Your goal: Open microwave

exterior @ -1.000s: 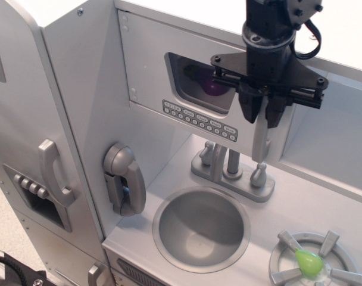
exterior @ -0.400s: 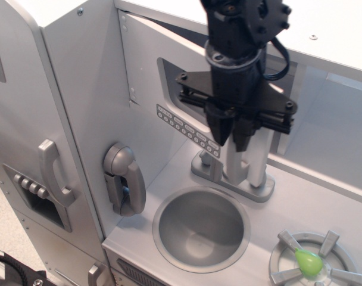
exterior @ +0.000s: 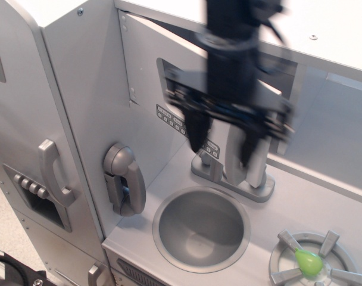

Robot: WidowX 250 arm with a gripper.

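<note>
No text, brand or number can be read anywhere. The microwave keypad buttons, left of centre, are too small and blurred.

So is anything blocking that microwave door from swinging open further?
Nothing visible blocks it. The microwave door is already ajar, hinged on the left, and the space in front of it holds only the blurred gripper itself, fingers spread apart. The faucet and sink sit lower, seemingly below the door's bottom edge.

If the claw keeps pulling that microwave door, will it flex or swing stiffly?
The microwave door looks like a flat rigid panel, so it probably swings stiffly on its left-edge hinges. It already stands ajar, suggesting little resistance. The claw is motion-blurred, so its grip is unclear.
</note>
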